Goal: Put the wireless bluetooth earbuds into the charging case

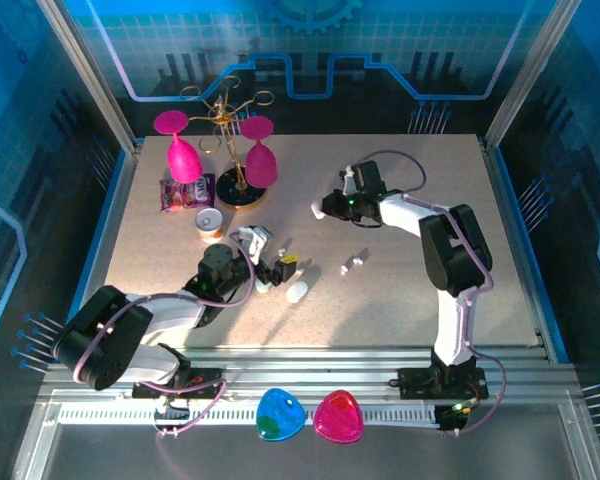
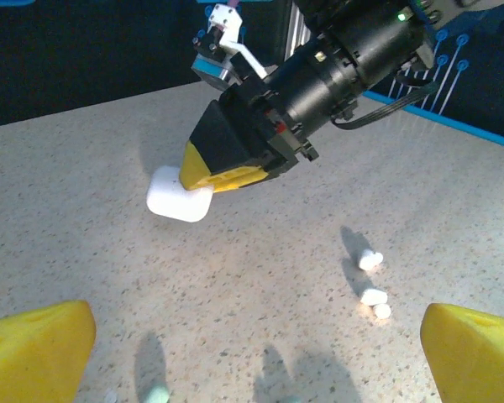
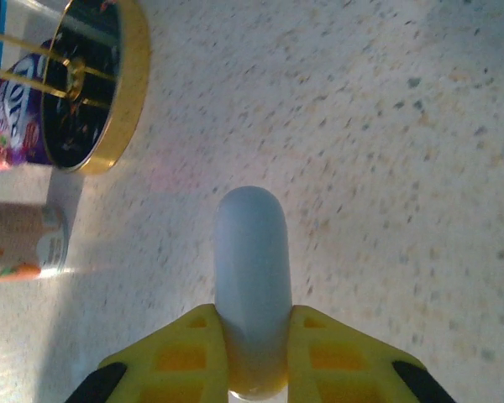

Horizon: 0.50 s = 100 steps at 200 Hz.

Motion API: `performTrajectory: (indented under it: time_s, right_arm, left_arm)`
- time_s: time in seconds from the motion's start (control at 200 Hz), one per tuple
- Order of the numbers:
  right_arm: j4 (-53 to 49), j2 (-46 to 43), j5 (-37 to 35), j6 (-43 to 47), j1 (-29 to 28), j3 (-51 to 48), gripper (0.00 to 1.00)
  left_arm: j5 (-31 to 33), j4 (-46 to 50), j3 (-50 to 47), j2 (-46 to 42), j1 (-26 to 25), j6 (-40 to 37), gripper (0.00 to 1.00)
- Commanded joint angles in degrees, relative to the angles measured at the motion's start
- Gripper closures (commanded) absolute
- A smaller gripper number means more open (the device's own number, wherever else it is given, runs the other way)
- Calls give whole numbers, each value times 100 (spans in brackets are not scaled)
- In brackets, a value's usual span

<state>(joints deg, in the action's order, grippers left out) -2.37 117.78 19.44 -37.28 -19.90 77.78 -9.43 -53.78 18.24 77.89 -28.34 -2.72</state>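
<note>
My right gripper [image 1: 323, 208] is shut on a white pebble-shaped charging case [image 3: 252, 277], held edge-on between its yellow fingers [image 3: 176, 361] just above the table. In the left wrist view that case [image 2: 178, 201] pokes out under the right gripper [image 2: 223, 172]. Two tiny white earbuds [image 2: 370, 259] [image 2: 374, 296] lie loose on the speckled table to the right of it, and in the top view they [image 1: 352, 264] lie between the two arms. My left gripper [image 2: 256, 353] [image 1: 270, 262] is open wide with nothing between its fingers, facing the earbuds from a short way off.
Another white case [image 1: 297, 291] lies near the left gripper. A gold stand with pink glasses [image 1: 238, 190], a snack packet [image 1: 185, 192] and a small cup [image 1: 210, 224] stand at the back left. Blue [image 1: 280, 414] and pink [image 1: 338, 416] pieces sit on the front rail.
</note>
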Motion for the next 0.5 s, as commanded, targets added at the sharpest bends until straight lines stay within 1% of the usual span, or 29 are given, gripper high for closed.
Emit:
performTrajectory:
  time_s: [0.0,0.11,0.185,0.24,0.315,0.41,0.495]
  right_arm:
    - [222,463,257,-428,87,469,84]
    - [210,707,176,-497,151,636,83]
    - [314,735,307,-550,205,605,79]
    - [327,657,319,-533,240,537,73]
    - [269,440,235,-405,312,386,59]
    - [137,44,60,-163,417,115,47]
    - [146,-431,-46,121,477,-251,38]
  left_arm:
    - [199,640,49,-241,-32,-219,1]
    - [184,719,49,-307,-32,-238,1]
    - [155,793,87,-318,-38,-248,1]
    - [105,880,115,-327,-39,-320,1]
    - [91,922,147,-336,-33,-333,1]
    - [83,1109,206,-386,-88,-370,1]
    - [173,1529,259,-505,-280,-608,1]
